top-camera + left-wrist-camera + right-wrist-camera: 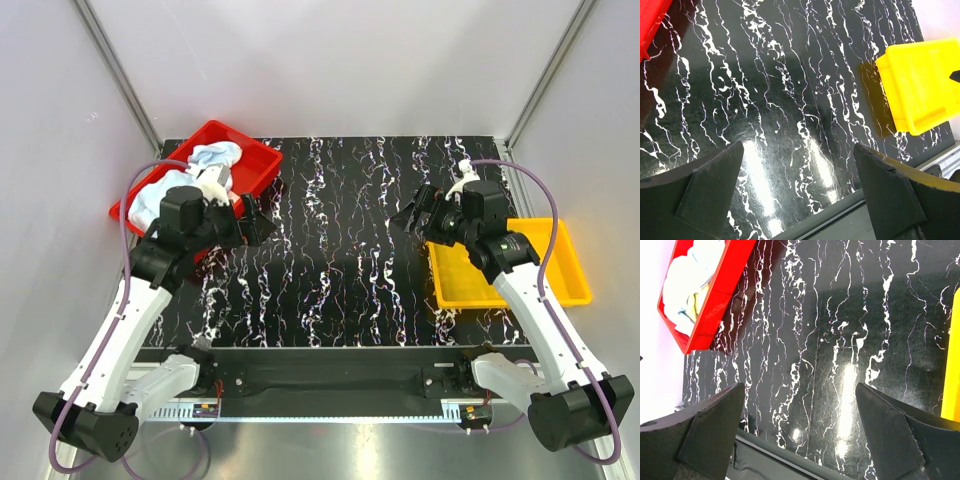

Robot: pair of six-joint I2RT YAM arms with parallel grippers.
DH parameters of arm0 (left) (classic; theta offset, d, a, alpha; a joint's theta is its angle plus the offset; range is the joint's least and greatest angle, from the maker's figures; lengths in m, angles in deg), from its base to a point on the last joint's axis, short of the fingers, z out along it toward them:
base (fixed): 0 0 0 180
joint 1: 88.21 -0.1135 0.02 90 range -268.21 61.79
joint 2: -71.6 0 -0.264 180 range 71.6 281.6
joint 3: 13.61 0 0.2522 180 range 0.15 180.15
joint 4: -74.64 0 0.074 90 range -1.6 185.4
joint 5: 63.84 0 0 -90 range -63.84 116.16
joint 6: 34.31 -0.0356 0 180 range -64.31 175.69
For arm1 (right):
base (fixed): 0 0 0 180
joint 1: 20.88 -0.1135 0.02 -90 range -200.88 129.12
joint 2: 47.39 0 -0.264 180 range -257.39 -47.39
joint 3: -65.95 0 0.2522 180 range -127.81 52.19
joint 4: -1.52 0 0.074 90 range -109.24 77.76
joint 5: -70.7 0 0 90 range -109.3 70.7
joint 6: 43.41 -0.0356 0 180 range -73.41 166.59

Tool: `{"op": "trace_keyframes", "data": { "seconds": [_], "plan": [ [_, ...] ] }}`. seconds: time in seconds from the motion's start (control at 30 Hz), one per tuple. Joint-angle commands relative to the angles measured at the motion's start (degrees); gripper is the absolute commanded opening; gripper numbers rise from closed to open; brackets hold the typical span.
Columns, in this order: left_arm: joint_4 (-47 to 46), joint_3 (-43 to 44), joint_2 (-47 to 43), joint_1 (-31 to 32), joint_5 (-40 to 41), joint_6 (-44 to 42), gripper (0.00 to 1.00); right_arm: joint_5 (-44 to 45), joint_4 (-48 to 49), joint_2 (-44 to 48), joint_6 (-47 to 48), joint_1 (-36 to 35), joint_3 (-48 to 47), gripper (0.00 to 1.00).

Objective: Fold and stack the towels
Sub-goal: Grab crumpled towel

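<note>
Several crumpled towels (205, 165), pale blue-white, lie heaped in the red tray (262, 158) at the back left. They also show in the right wrist view (687, 285), with a yellowish one among them. My left gripper (258, 220) is open and empty, held above the mat just right of the red tray. In its own view the left gripper (799, 192) has nothing between the jaws. My right gripper (412, 215) is open and empty, above the mat just left of the yellow tray. In its own view the right gripper (800, 435) has only mat between the jaws.
An empty yellow tray (570, 285) stands at the right edge of the black marbled mat (340, 260); it also shows in the left wrist view (922, 85). Grey walls and metal frame posts close in the back and sides.
</note>
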State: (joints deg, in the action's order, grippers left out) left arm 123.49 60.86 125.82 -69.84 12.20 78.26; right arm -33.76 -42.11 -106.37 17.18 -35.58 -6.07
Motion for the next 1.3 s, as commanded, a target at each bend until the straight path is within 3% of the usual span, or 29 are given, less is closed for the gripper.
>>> {"op": "trace_keyframes", "data": {
  "seconds": [0.0, 0.23, 0.33, 0.47, 0.63, 0.87, 1.03, 1.17, 1.27],
  "plan": [
    [-3.10, 2.75, -0.69, -0.26, -0.81, -1.21, 0.99, 1.45, 0.87, 0.36, 0.23, -0.33, -0.98, 1.00],
    [0.75, 7.65, 1.23, -0.18, 9.61, -1.29, 0.99, 0.05, 1.12, 1.41, -0.65, -0.24, 0.16, 1.00],
    [4.97, 12.75, 6.59, -1.75, 19.54, -2.52, 0.99, 0.13, 3.94, 2.20, 0.14, -0.24, 1.48, 1.00],
    [6.65, 21.36, 17.55, -7.55, 23.97, -3.85, 0.96, 0.05, 3.76, 0.98, 0.76, -0.33, 0.08, 1.00],
    [7.02, 27.88, 28.65, -13.87, 33.97, -6.13, 0.89, -7.16, 8.50, 1.59, -1.52, -0.33, 2.27, 1.00],
    [10.26, 40.18, 50.08, -19.77, 36.19, -8.15, 0.80, -7.78, 10.97, 1.33, -1.62, -0.33, 3.50, 1.00],
    [11.04, 46.42, 59.76, -21.09, 35.49, -11.58, 0.76, -7.43, 10.88, 0.01, -0.21, -0.33, 2.72, 1.00],
    [13.95, 52.93, 65.05, -21.01, 36.63, -12.81, 0.57, -6.81, 9.83, -0.35, 1.28, -0.33, 2.27, 1.00],
    [13.07, 53.72, 64.70, -21.01, 35.76, -13.78, 0.26, -5.93, 9.57, -0.26, 1.90, -0.24, 2.71, 1.00]
  ]
}}
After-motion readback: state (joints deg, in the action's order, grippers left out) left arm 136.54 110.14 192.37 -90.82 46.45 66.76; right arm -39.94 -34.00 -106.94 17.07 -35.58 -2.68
